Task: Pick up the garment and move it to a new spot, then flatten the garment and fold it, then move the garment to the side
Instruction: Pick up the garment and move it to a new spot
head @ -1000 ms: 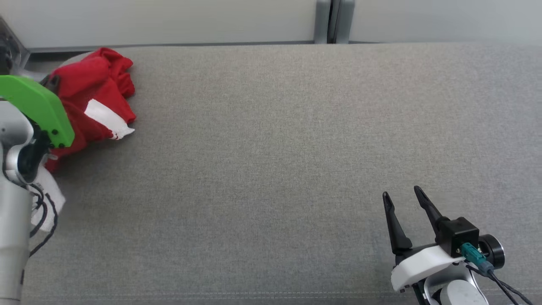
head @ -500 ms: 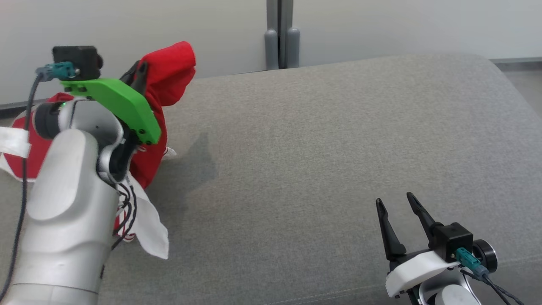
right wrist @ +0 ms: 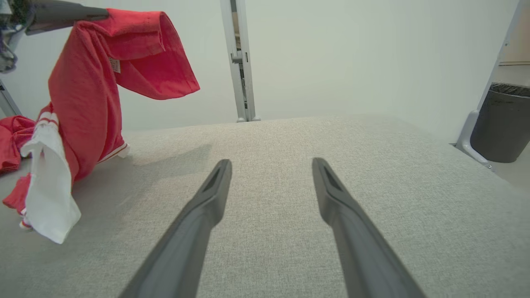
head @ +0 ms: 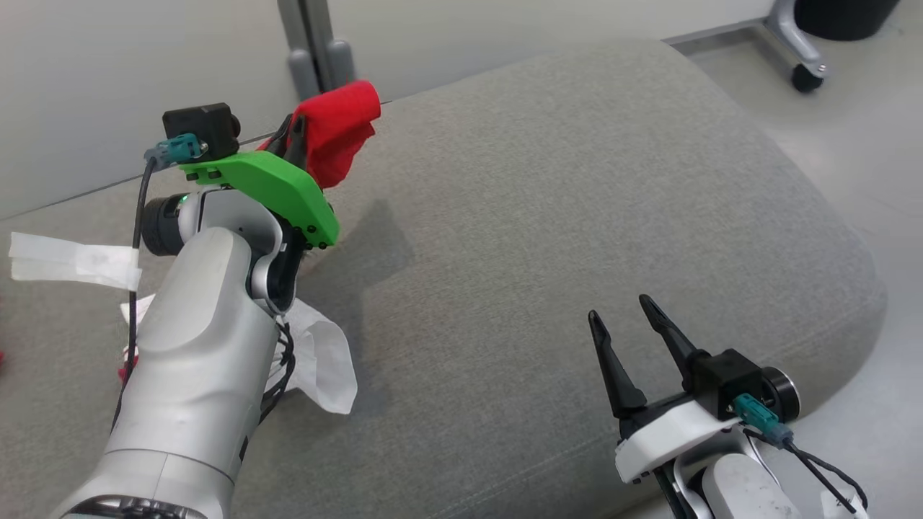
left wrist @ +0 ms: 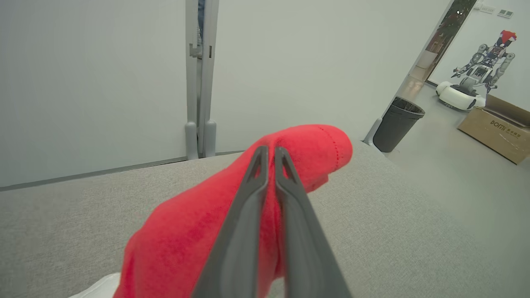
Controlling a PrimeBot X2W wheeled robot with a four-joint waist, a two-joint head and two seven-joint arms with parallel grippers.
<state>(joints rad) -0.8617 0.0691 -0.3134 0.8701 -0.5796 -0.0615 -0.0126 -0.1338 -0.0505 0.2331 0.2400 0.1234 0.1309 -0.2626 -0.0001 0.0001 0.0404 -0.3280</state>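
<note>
Working over grey cushion [head: 548,216], backed by partition post [right wrist: 240,62] at far edge. Noting dark bin [left wrist: 395,124] and cardboard box [left wrist: 497,132] on floor well beyond cushion corner. Pinching red garment [head: 339,122] in left gripper [left wrist: 269,153], fingers [left wrist: 248,207] pressed together on raised fold; draping rest down to cushion at left side, white panel [right wrist: 49,198] hanging lowest. Holding right gripper [head: 618,310] low over cushion, fingers spread, well apart from garment.
</note>
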